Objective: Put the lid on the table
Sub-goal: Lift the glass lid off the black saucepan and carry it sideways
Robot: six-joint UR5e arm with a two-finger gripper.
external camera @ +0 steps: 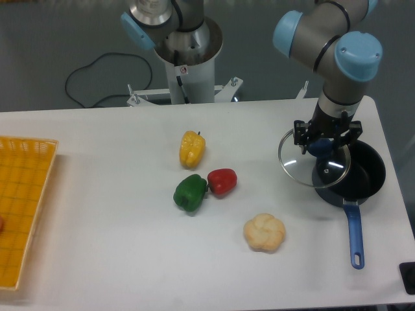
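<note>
The round glass lid point(305, 165) with a thin metal rim hangs tilted in the air, partly over the left edge of the black saucepan point(363, 173). My gripper point(321, 146) is shut on the lid's blue centre knob point(320, 148), coming down from above. The white table point(117, 214) spreads out to the left of the pot. The saucepan stands near the table's right edge with its blue handle point(354, 233) pointing toward the front.
A yellow pepper point(192, 148), a red pepper point(222, 181) and a green pepper point(190, 192) lie mid-table. A pale bread roll sits front of centre. A yellow mesh tray point(23, 207) fills the left edge. The arm's base point(188, 58) stands at the back.
</note>
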